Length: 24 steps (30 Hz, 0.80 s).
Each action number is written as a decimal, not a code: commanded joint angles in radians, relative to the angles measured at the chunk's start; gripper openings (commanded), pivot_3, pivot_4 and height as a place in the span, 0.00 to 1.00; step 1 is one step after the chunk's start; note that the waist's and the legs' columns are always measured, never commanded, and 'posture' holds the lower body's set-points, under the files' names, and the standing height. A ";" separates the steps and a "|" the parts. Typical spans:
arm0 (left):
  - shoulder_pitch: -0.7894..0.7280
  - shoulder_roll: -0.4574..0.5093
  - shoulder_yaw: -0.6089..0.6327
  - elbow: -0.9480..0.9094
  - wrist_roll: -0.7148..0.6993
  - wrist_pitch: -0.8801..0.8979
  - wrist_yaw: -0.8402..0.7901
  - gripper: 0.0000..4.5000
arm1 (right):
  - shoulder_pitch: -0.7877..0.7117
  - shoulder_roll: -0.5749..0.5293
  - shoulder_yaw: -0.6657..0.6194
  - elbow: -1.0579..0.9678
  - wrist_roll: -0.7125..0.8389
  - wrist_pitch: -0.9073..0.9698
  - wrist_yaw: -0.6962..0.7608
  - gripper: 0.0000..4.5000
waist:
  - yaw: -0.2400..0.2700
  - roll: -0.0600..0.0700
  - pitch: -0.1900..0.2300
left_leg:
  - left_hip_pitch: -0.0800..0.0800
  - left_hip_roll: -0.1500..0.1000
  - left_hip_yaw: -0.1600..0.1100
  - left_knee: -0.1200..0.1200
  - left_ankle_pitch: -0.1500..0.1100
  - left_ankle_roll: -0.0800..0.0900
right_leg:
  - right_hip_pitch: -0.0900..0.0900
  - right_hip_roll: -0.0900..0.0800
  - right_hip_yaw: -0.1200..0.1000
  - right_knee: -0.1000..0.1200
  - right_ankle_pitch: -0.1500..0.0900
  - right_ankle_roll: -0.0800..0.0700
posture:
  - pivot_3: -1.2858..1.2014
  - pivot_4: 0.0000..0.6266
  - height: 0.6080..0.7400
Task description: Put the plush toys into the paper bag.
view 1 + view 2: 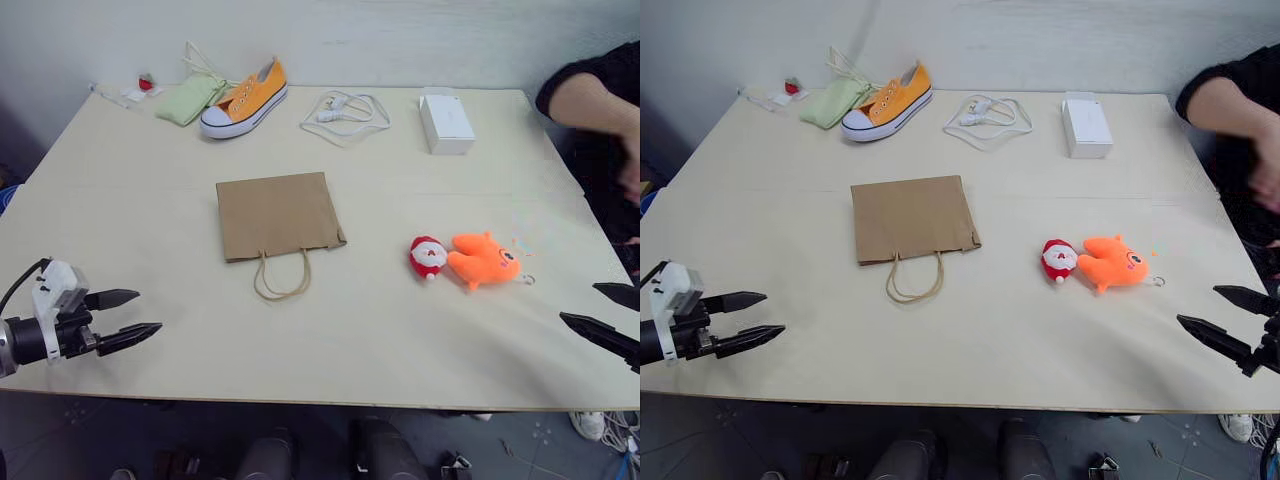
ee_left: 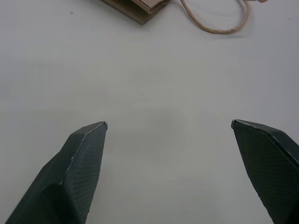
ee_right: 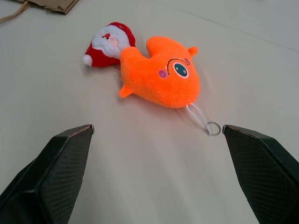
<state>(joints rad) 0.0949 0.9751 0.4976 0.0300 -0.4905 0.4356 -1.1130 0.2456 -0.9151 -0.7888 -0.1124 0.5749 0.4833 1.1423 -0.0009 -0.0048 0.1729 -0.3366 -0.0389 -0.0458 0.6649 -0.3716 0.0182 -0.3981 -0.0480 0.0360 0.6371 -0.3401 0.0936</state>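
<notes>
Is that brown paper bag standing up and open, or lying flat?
Lying flat. The brown paper bag lies on the table, its cord handles stretched out toward the robot.

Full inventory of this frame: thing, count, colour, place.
Kraft paper bag: 1, brown, flat at table centre, handles toward robot.
Orange plush creature: 1, right of bag, keyring attached.
Santa plush: 1, red-white, touching the orange plush.
Canvas sneaker: 1, orange, far edge.
Fabric pouch: 1, pale green, beside sneaker.
Cable: 1, white, coiled, far centre.
Box: 1, white, far right.
Person's arm: black sleeve, right edge.
Left gripper: jaws open.
Right gripper: jaws open.
</notes>
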 commanded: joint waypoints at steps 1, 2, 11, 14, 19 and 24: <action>-0.006 0.004 0.036 -0.023 -0.004 -0.022 0.008 0.99 | -0.021 -0.015 -0.005 0.003 0.004 -0.027 -0.006 1.00 | 0.000 0.000 0.000 | 0.000 0.000 0.000 0.000 0.000 0.000 | 0.000 0.000 0.000 0.000 0.000 0.000 | 0.52 0.24 1.00; -0.013 0.003 0.033 -0.020 -0.001 -0.023 0.014 0.99 | -0.023 -0.012 -0.003 0.005 0.003 -0.029 -0.007 1.00 | 0.000 0.000 0.000 | 0.000 0.000 0.000 0.000 0.000 0.000 | 0.000 0.000 0.000 0.000 0.000 0.000 | 0.52 0.24 1.00; -0.081 0.011 0.001 0.009 0.010 -0.015 0.035 0.99 | 0.005 0.011 -0.014 -0.010 -0.001 -0.049 -0.018 1.00 | 0.000 0.000 0.000 | 0.000 0.000 0.000 0.000 0.001 -0.003 | 0.000 0.000 0.000 0.000 0.000 0.000 | 0.52 0.24 1.00; -0.098 0.012 -0.011 0.020 0.017 -0.024 0.031 0.99 | 0.027 0.017 -0.022 -0.021 0.001 -0.055 -0.017 1.00 | -0.001 0.000 0.000 | 0.000 0.000 0.000 0.000 0.001 -0.003 | 0.000 0.000 0.000 0.000 0.000 0.000 | 0.52 0.24 1.00; -0.122 0.010 -0.038 0.037 0.033 -0.044 0.027 0.99 | 0.048 0.016 -0.035 -0.026 0.004 -0.060 -0.025 1.00 | -0.001 0.000 0.000 | 0.000 0.000 0.000 0.000 0.001 -0.003 | 0.000 0.000 0.000 0.000 0.000 0.000 | 0.52 0.24 1.00; -0.224 0.013 -0.109 0.021 0.030 -0.057 0.009 0.99 | 0.064 0.008 -0.051 -0.120 0.039 -0.037 -0.031 1.00 | 0.000 0.000 0.000 | 0.000 0.000 0.000 0.000 0.001 -0.003 | 0.000 0.000 0.000 0.000 0.000 0.000 | 0.52 0.24 1.00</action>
<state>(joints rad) -0.0928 0.9752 0.4015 0.0806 -0.4592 0.3941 -1.0881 0.3104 -0.9008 -0.7950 -0.1567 0.5763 0.4391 1.1144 -0.0006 -0.0047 0.1730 -0.3365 -0.0390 -0.0458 0.6649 -0.3703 0.0154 -0.3983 -0.0479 0.0360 0.6373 -0.3401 0.0936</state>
